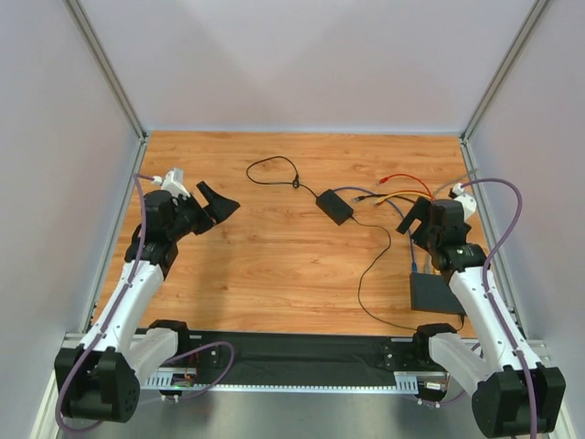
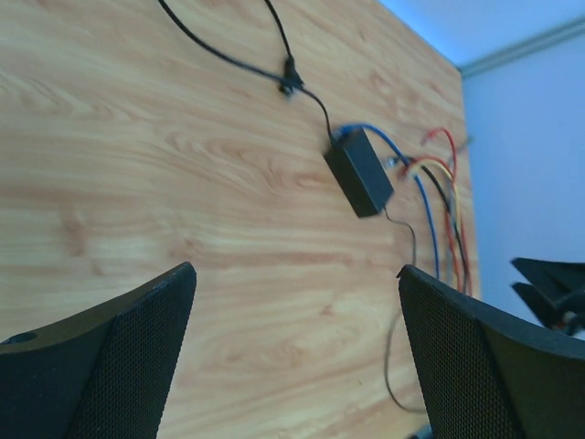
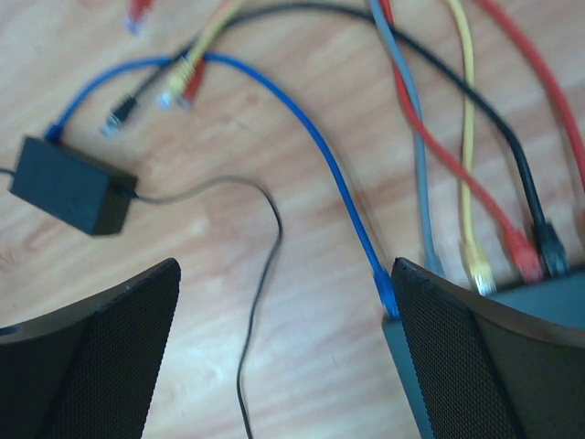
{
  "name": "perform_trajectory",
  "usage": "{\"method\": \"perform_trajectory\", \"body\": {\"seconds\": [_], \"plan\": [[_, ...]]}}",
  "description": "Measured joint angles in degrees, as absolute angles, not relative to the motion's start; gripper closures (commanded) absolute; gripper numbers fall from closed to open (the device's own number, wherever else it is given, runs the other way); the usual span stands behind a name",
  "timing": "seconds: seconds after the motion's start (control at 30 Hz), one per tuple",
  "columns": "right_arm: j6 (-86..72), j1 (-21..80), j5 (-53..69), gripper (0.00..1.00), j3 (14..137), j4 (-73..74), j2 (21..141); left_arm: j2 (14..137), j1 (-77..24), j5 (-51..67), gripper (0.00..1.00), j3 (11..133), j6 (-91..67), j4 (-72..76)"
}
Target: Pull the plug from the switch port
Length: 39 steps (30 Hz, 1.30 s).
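The top camera sits high behind both arm bases, looking down and forward over the whole tabletop [image 1: 274, 274]. The left wrist camera peers low and slantwise across the wood past the left end effector [image 2: 294, 274]. The right wrist one hangs close, facing down past the right end effector [image 3: 285, 265]. All three catch the black power brick [image 1: 335, 206] and the coloured cables [image 3: 465, 165].

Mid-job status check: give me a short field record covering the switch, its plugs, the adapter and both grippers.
switch: flat black box, near right, beside the right arm
seated along its far edge: blue plug, grey plug, yellow plug, red plug, black plug
power adapter: mid-table, apart from the switch
left gripper: open, empty, far left of the switch
right gripper: open, empty, raised beyond the switch's far edge
plug pulled: none yet
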<state>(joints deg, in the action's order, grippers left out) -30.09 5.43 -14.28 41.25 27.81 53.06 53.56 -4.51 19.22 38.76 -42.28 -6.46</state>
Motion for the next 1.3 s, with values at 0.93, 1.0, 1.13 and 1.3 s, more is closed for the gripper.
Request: {"method": "perform_trajectory", "body": {"seconds": [0.93,1.0,1.13,1.3], "plan": [[-41.1,-21.78,-1.87,0.24,42.57,57.28,50.09,97.19,-40.82,38.5,0.55,63.57,-54.89,21.52],[-41.43,-22.76,-1.67,0.29,42.57,57.52,50.57,104.12,-43.57,38.65,0.57,68.14,-56.34,22.81],[-42.26,-23.18,-1.5,0.3,42.57,57.58,51.72,115.66,-47.55,39.13,0.57,75.99,-59.53,24.73],[-42.46,-23.44,-2.17,0.29,42.57,57.49,52.84,123.81,-51.44,37.98,0.41,83.46,-60.73,22.81]]}}
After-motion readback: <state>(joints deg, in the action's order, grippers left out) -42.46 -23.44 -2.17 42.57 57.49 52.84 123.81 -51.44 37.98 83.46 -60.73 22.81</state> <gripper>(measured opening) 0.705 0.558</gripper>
